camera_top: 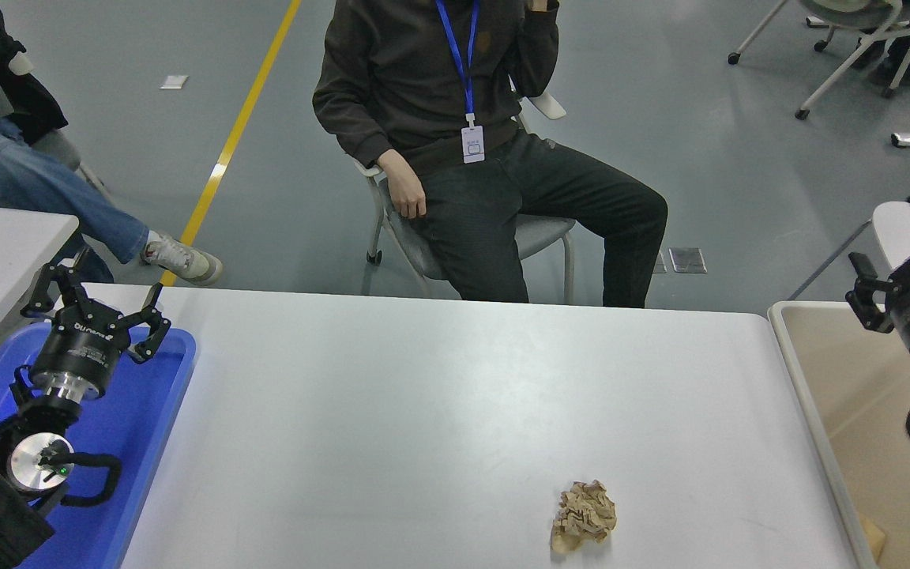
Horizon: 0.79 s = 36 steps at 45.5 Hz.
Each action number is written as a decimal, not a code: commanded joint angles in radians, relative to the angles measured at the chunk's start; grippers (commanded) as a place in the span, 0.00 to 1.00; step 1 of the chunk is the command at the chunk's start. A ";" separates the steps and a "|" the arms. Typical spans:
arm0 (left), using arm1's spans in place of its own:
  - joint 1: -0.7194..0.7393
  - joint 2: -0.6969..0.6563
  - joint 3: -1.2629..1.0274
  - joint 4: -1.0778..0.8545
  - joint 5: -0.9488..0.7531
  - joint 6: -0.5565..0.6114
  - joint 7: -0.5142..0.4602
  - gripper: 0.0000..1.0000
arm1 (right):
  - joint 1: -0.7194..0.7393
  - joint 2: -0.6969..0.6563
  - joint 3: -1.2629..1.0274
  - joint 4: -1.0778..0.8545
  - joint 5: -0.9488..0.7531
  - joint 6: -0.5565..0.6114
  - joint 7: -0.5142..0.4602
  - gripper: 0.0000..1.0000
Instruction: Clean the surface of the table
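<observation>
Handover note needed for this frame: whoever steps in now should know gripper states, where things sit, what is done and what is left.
Left gripper: open, empty, parked above the blue tray at lower left.
Right gripper: open, empty, raised at the right edge above the beige bin, off the table.
Table surface: one crumpled brown paper wad lies near the front edge, right of centre, untouched.
Done: nothing visible yet.
Left: pick up the wad, probably with the right arm, and drop it in the bin.
</observation>
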 commanded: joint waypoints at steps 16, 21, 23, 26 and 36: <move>0.000 0.000 0.000 -0.001 0.000 0.000 -0.001 1.00 | 0.730 0.026 -0.949 0.009 -0.833 0.126 0.004 0.98; 0.000 0.000 0.000 -0.001 0.000 0.000 0.000 1.00 | 0.745 0.050 -0.955 0.046 -0.956 0.189 0.005 0.98; 0.000 0.000 0.000 0.001 0.000 0.000 0.000 1.00 | 0.750 0.065 -0.957 0.072 -0.985 0.215 0.008 0.98; 0.000 0.000 0.000 0.001 0.000 0.000 0.000 1.00 | 0.760 0.072 -0.957 0.127 -1.009 0.270 0.022 0.98; 0.000 0.000 0.000 -0.001 0.000 0.000 0.000 1.00 | 0.736 0.170 -0.987 0.257 -1.024 0.367 0.039 0.98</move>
